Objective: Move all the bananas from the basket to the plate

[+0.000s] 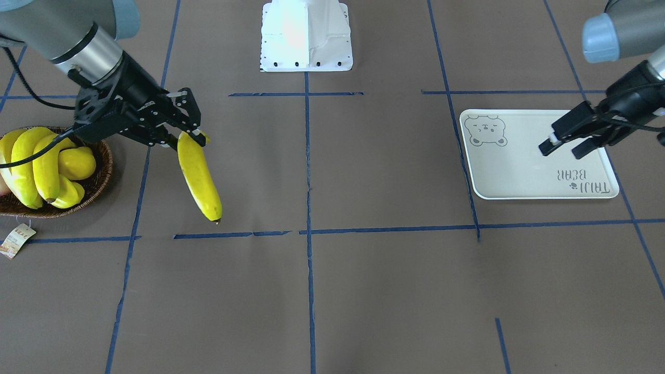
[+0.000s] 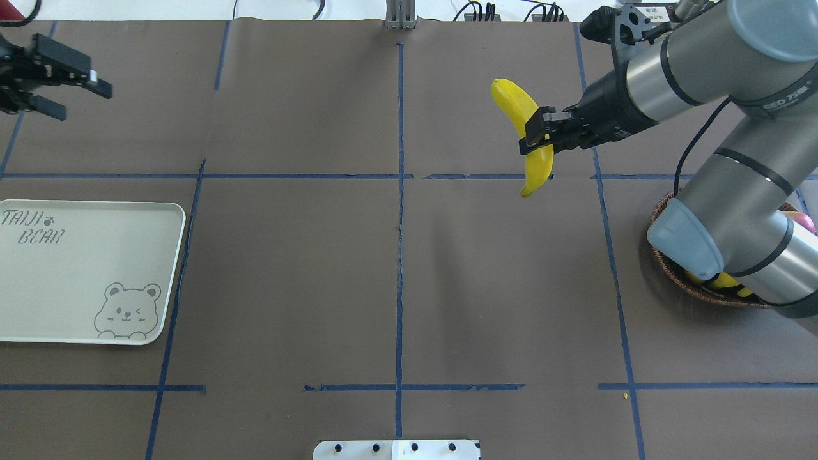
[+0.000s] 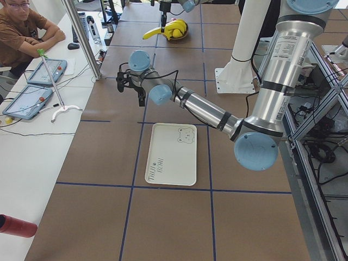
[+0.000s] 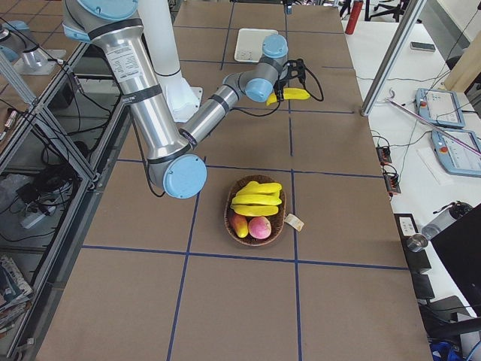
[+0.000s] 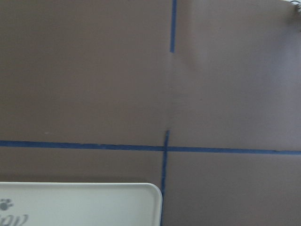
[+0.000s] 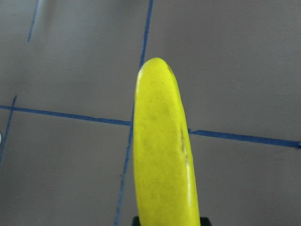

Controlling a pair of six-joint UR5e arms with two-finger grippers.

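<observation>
My right gripper [image 1: 188, 134] [image 2: 534, 133] is shut on one banana [image 1: 199, 179] [image 2: 539, 167] [image 6: 162, 155] and holds it in the air just beside the basket [image 1: 101, 179] [image 4: 229, 214], tip hanging down. More bananas [image 1: 35, 162] [image 4: 257, 199] lie in the wicker basket, which the right arm partly hides in the overhead view. The plate [image 1: 519, 174] [image 2: 64, 281] [image 3: 171, 157], a pale tray with a bear print, lies bare at the other end of the table. My left gripper [image 1: 560, 152] [image 2: 86, 105] hovers open near the plate's far side, holding nothing.
The basket also holds a round yellow fruit [image 1: 78, 162] and reddish fruits [image 4: 259, 227]; its paper tag [image 1: 18, 240] lies on the table. The robot base [image 1: 306, 36] stands mid-table. A seated person [image 3: 22, 32] and tablets are at a side desk.
</observation>
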